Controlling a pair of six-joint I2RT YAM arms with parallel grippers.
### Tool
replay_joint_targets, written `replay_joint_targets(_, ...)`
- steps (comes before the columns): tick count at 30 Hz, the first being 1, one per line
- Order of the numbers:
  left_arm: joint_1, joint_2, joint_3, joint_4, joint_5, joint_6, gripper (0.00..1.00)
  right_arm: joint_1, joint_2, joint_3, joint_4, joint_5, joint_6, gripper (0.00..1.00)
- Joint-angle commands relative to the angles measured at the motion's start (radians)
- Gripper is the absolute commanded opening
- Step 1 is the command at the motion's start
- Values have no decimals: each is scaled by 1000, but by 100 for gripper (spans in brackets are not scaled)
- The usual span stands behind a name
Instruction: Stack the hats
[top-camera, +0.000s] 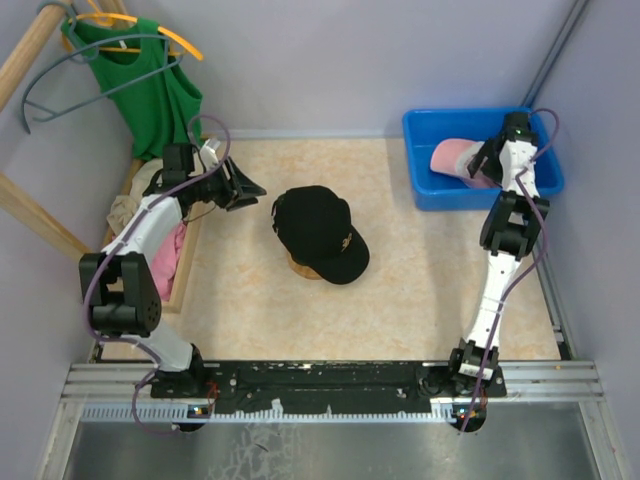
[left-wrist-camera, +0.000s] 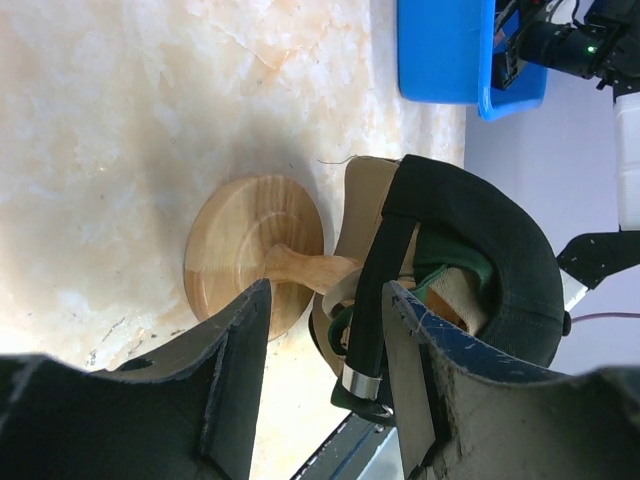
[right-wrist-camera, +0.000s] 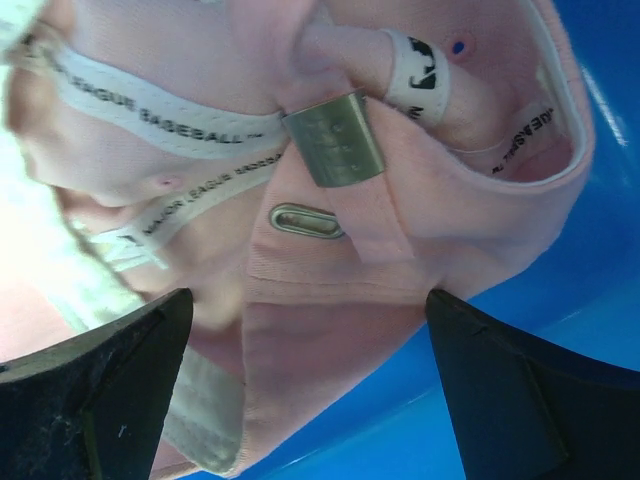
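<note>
Right gripper (right-wrist-camera: 310, 345) is hovering fully spread over the pink cap (right-wrist-camera: 330, 290) in the blue bin (top-camera: 425, 190), jaws straddling its back edge, pinching nothing. Cap is looking light and floppy (crown fabric likely collapsing under a pinch), so I'm favouring the doubled back band by the buckle (right-wrist-camera: 333, 138). Left gripper (left-wrist-camera: 325, 295) is hanging half-spread, empty, near the black cap (top-camera: 320, 230).

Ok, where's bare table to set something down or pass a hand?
Bare tabletop lies between the black cap and the blue bin, and between that cap and the base rail. Crowded: the bin, filled by the pink cap and right end effector; the left edge, with the wooden tray and left end effector.
</note>
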Motion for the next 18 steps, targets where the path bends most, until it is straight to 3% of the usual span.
replay_joint_targets(1, 8, 18, 43, 4, -18, -5, 55, 1, 23, 30, 100, -80, 21, 99)
replay_joint_targets(5, 8, 29, 59, 4, -20, -9, 55, 4, 59, 40, 142, -129, 53, 98)
replay_joint_targets(9, 9, 37, 85, -21, -34, 2, 55, 10, 122, 72, 158, -172, 79, 91)
replay_joint_targets(16, 9, 32, 126, -75, -76, 32, 55, 21, 148, 55, 201, -235, 98, 64)
replay_joint_targets(18, 9, 26, 130, -75, -86, 30, 55, 22, 129, 31, 217, -243, 100, 51)
